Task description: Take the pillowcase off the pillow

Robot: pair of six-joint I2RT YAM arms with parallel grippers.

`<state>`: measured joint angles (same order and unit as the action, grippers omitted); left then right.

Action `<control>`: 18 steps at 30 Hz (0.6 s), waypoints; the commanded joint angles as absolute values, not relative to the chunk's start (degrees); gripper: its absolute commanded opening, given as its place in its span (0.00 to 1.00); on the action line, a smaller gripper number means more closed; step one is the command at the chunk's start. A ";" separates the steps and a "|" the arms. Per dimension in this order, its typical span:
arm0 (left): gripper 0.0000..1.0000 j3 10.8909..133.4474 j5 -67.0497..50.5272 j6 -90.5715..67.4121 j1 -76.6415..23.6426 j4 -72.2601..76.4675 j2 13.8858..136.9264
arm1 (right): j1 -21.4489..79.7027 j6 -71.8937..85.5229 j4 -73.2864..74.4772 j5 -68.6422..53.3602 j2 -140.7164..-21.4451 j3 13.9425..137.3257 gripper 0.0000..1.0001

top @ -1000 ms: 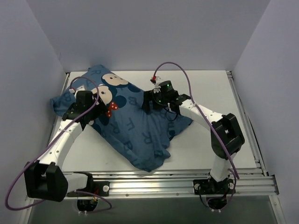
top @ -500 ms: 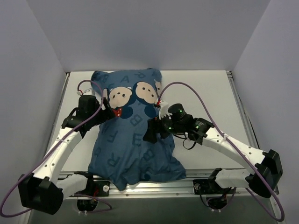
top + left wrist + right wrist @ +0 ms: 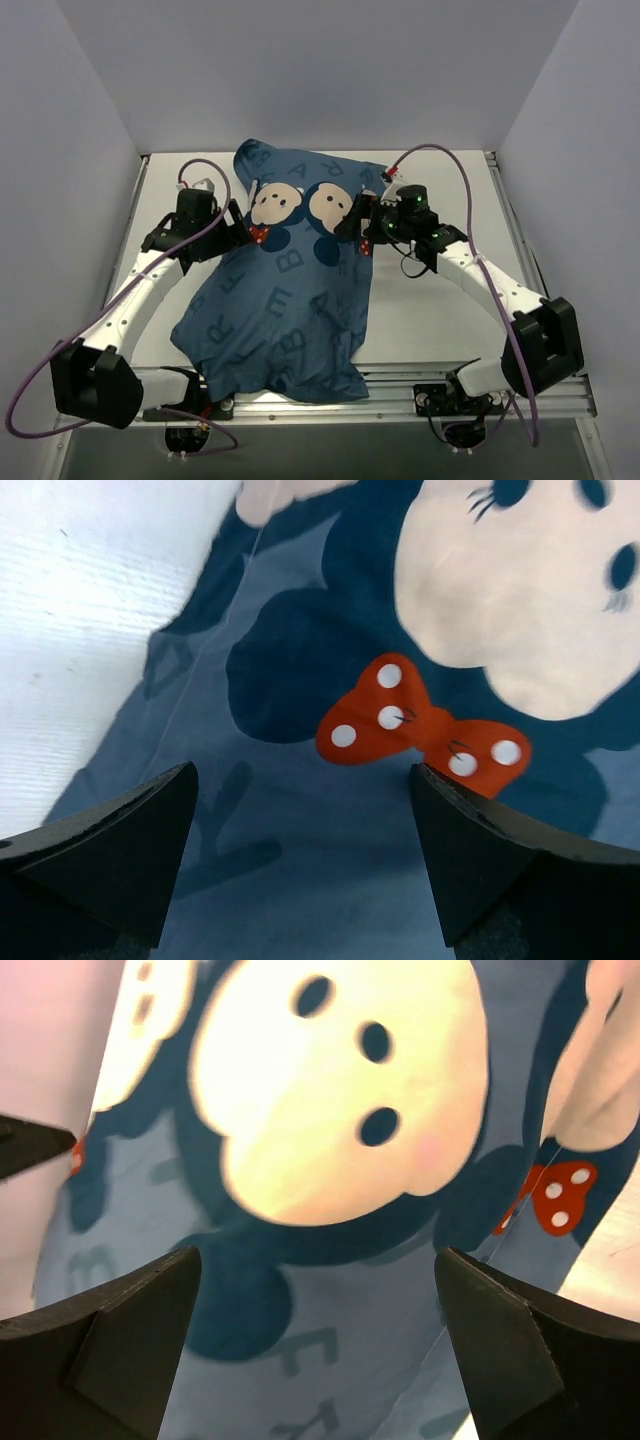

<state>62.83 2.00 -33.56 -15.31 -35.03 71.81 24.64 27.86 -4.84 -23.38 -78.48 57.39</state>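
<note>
The pillowcase (image 3: 290, 300) lies across the middle of the table (image 3: 440, 320). Its printed mouse faces are toward the far side and its near end is rumpled over the front rail. No white of the pillow shows, so I cannot tell whether it sits inside the cover.

The left tool (image 3: 236, 226) hangs at the cover's left edge beside the red bow (image 3: 420, 730), and the right tool (image 3: 356, 224) hangs at its right edge. In both wrist views the fingers stand wide apart with only cloth beneath, gripping nothing.

The fabric looks thin, soft and light, so it will likely bunch, stretch and slip rather than move as one piece. A pinched fold near a corner or hem, taking the cloth alone, seems the surest hold.
</note>
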 commanded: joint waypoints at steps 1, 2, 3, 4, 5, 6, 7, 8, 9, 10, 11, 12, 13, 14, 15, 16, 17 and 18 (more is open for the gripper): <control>0.97 59.61 -3.77 -35.50 -15.56 -29.72 73.91 | 24.35 33.74 -17.54 -26.10 -81.73 52.58 0.98; 0.98 58.55 -4.04 -36.46 -15.64 -29.36 74.87 | 24.35 34.18 -18.80 -26.80 -83.83 51.86 0.98; 0.99 57.58 -4.39 -36.91 -15.64 -28.92 75.32 | 24.35 34.62 -19.77 -27.15 -85.15 51.16 0.98; 0.99 56.52 -4.48 -37.35 -15.64 -27.96 75.67 | 24.35 34.72 -20.91 -27.68 -86.47 50.72 0.98; 1.00 54.51 -4.66 -38.14 -15.64 -27.60 76.28 | 24.35 35.06 -22.05 -28.99 -88.92 49.41 0.98; 0.95 53.62 -4.66 -38.49 -15.64 -27.08 76.55 | 24.35 35.50 -23.63 -29.53 -89.99 48.35 0.98; 0.94 52.74 -4.66 -38.84 -15.64 -26.20 76.81 | 24.35 36.81 -27.04 -30.14 -91.04 47.30 0.98; 0.93 51.08 -4.66 -39.46 -15.64 -25.76 77.25 | 24.43 37.26 -28.64 -30.84 -93.32 45.63 0.98; 0.90 50.28 -4.66 -39.81 -15.64 -25.23 77.52 | 24.43 37.96 -30.31 -32.94 -94.47 45.09 0.97; 0.89 49.58 -4.75 -40.08 -15.64 -24.18 78.13 | 24.43 39.19 -33.63 -34.44 -95.61 44.65 0.93; 0.87 48.87 -5.09 -40.77 -15.64 -23.39 78.57 | 24.52 39.81 -35.49 -36.19 -97.63 44.04 0.89; 0.86 47.56 -5.62 -41.04 -15.73 -22.51 79.01 | 24.96 40.51 -38.38 -39.00 -98.34 43.95 0.74; 0.81 47.03 -6.50 -41.48 -15.82 -21.19 80.14 | 25.13 41.13 -39.19 -40.07 -98.78 44.12 0.62; 0.77 46.67 -6.94 -42.09 -15.99 -20.49 80.85 | 25.22 41.13 -39.46 -40.69 -98.53 44.38 0.50; 0.74 46.50 -7.47 -42.27 -16.26 -19.78 81.56 | 25.31 40.87 -39.20 -41.13 -97.66 45.43 0.38; 0.70 46.67 -7.99 -42.62 -17.22 -18.64 82.78 | 25.40 40.26 -36.33 -40.96 -95.30 46.48 0.19; 0.66 46.84 -8.17 -43.41 -17.84 -18.02 83.40 | 25.40 37.30 -33.34 -40.26 -93.62 47.97 0.11; 0.64 47.98 -8.35 -43.94 -18.62 -17.32 84.10 | 25.31 34.92 -29.13 -39.12 -92.12 52.51 0.05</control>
<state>49.06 -4.71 -42.57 -15.66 -17.17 80.36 24.10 39.83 -35.62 -37.43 -96.47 46.33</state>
